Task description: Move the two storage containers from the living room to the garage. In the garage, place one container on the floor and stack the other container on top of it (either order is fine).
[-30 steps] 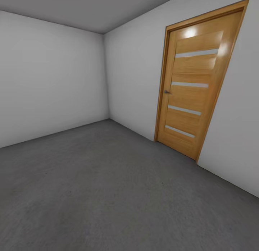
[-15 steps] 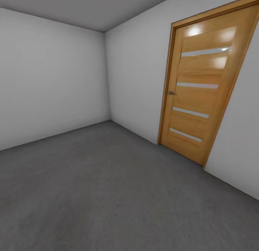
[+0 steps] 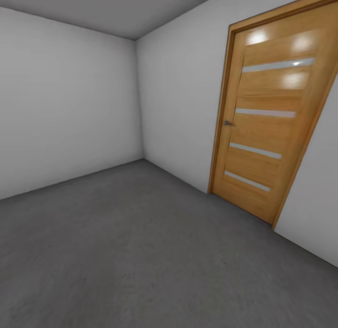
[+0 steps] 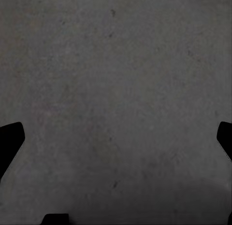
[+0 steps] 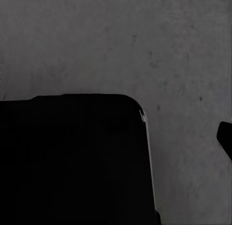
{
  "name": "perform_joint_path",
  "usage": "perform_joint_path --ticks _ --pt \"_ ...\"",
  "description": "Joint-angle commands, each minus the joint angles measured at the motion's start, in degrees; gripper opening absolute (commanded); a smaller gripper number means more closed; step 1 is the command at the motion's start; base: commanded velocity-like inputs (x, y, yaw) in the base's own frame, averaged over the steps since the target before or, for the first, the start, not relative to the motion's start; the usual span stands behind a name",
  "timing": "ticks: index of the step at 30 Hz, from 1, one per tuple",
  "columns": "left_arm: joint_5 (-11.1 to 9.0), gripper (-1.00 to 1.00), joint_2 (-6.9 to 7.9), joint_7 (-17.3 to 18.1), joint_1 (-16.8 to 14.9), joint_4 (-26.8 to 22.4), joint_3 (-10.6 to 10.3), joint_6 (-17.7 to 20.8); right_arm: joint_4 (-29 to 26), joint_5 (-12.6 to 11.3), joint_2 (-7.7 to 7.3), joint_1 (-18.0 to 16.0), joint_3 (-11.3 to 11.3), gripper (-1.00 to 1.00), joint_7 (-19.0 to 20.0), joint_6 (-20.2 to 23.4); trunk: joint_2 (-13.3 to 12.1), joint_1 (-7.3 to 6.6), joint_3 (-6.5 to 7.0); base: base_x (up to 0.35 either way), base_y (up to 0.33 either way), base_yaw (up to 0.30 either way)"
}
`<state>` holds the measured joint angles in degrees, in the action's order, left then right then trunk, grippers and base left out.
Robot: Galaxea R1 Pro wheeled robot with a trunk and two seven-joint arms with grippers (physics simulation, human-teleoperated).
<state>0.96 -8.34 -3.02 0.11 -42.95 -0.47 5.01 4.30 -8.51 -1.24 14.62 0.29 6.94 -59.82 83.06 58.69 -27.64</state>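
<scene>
Concrete floor (image 3: pixel 131 253), dark grey and mottled, lies under both hands in a bare white-walled garage; a wooden door (image 3: pixel 274 126) with four pale strips stands shut in the wall. Left hand (image 4: pixel 116 138) points down at the floor, fingertips (image 4: pixel 9 138) spread wide, nothing between them. Right hand: one fingertip (image 5: pixel 226 135) beside a large black shape (image 5: pixel 72 162); cannot tell its state.

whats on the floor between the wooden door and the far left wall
Nothing: in the head view, bare grey concrete floor runs from the wooden door to the far left wall, past the room's corner.
</scene>
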Motion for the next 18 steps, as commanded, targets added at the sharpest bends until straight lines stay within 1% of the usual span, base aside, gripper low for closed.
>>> perform_joint_path --ticks 1,2,4,5,7,10,18 --pt "0.10 1.00 -0.03 -0.23 0.01 -0.15 -0.05 0.35 0.05 -0.55 -0.07 -0.03 0.26 1.00 0.63 0.11 0.02 0.04 -0.04 0.330 0.000 0.000" --pt "0.10 1.00 -0.07 -0.21 0.03 -0.15 -0.05 0.35 0.01 -0.28 -0.10 -0.03 0.72 1.00 0.67 3.48 0.02 0.04 -0.04 0.330 0.000 0.000" --pt "0.10 1.00 -0.25 -0.21 0.04 -0.17 -0.05 0.37 -0.06 1.41 -0.20 -0.03 2.66 1.00 1.01 10.12 0.02 0.04 -0.04 0.330 0.000 0.000" --pt "0.10 1.00 -0.31 -0.20 0.03 -0.17 -0.05 0.39 -0.10 2.26 -0.24 -0.06 3.58 1.00 1.30 12.38 0.02 0.04 -0.04 0.330 0.000 0.000" --pt "0.10 1.00 -0.34 -0.15 0.03 -0.19 -0.05 0.48 -0.13 3.04 -0.29 -0.08 4.36 1.00 1.57 14.38 0.02 0.04 -0.04 0.330 0.000 0.000" --pt "0.10 1.00 -0.36 -0.08 0.04 -0.20 -0.05 0.60 -0.16 3.55 -0.33 -0.11 4.95 1.00 1.70 16.21 0.02 0.04 -0.04 0.330 0.000 0.000" --pt "0.05 1.00 -0.67 -0.09 0.02 -0.21 -0.05 0.42 -0.27 3.69 -0.35 -0.19 5.15 1.00 1.48 16.81 0.02 0.04 -0.04 0.330 0.000 0.000"
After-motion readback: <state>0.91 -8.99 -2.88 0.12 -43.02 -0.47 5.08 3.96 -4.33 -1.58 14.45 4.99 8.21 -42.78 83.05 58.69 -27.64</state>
